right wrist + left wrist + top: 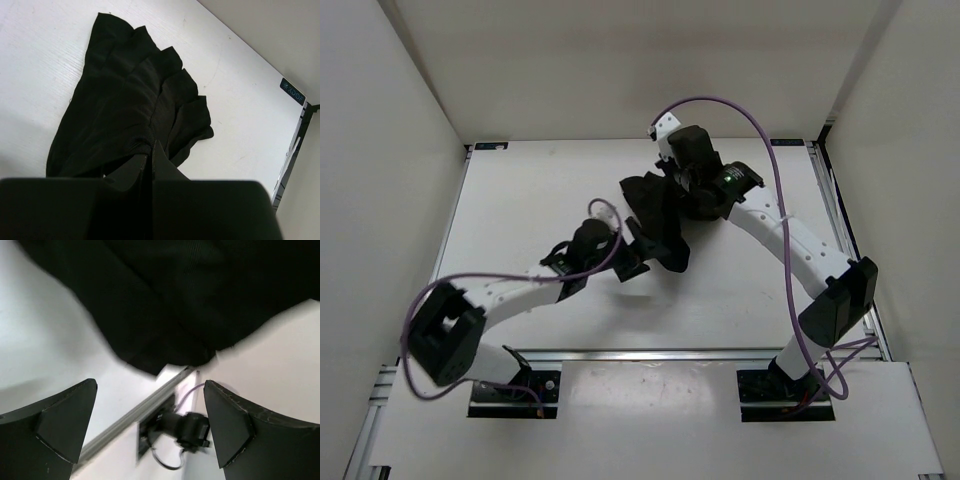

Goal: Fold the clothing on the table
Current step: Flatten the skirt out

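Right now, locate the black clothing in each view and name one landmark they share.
Top external: the clothing lies bunched at picture centre.
Left wrist: it fills the upper half, above the open left gripper.
Right wrist: it fans up and left from the shut right gripper, which pinches it.
Shared landmark: the white table under it.

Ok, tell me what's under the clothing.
Only white table shows around the clothing, which the right gripper pinches at one edge. Anything beneath the bunched fabric is covered.
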Action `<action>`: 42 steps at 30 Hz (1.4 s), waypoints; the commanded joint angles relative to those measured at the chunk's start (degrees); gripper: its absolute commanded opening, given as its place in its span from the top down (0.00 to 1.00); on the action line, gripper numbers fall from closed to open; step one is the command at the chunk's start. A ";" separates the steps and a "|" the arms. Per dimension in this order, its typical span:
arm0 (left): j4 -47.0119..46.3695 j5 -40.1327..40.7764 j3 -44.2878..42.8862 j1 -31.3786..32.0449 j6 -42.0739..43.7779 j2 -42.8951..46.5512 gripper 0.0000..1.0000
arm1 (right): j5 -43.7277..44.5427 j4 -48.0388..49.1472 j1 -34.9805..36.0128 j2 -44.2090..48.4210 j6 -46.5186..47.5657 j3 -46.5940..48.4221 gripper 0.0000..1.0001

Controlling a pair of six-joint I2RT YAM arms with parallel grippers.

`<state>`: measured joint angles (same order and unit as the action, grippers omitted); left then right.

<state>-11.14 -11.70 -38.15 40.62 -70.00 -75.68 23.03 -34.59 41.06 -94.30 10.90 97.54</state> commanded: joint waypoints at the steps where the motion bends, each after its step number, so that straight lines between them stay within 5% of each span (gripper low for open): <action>1: 5.57 -4.65 -12.08 3.31 8.46 -7.79 0.01 | 1.94 2.95 0.86 0.26 0.00 3.71 1.00; 7: 16.40 6.86 -17.84 2.19 13.57 -8.17 0.01 | 3.51 3.47 0.16 0.70 0.27 2.66 1.00; 18: 22.29 11.43 -22.93 4.73 18.04 -13.35 0.02 | 4.57 4.27 0.25 -0.27 0.62 5.38 1.00; 21: 21.77 10.66 -22.41 2.72 18.66 -13.53 0.22 | 4.04 4.09 0.60 -0.01 0.79 5.82 1.00; 24: 20.81 10.38 -21.18 1.31 19.11 -12.39 0.89 | 3.87 4.00 0.25 0.96 0.97 4.51 1.00; 25: 20.54 11.00 -20.57 0.78 19.37 -11.34 0.98 | 3.78 3.74 0.34 1.83 0.80 3.37 1.00; 35: 23.42 13.29 -28.54 -3.53 24.55 -8.08 1.00 | 0.09 1.28 -0.54 12.64 2.29 -11.83 0.99; 37: 25.98 13.28 -31.79 -3.79 26.57 -8.69 1.00 | -1.66 -0.04 -1.50 14.75 1.59 -13.68 0.88; 39: 28.70 13.20 -34.44 -3.80 29.20 -9.31 1.00 | -6.30 -2.31 -2.73 16.42 1.93 -14.56 0.60; 42: 31.26 12.24 -37.08 -3.71 31.14 -9.92 1.00 | -11.23 -3.21 -4.40 17.83 2.37 -14.31 0.35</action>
<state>16.16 0.69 -72.38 37.01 -43.05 -86.46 18.28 -37.54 38.26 -79.29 12.32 82.89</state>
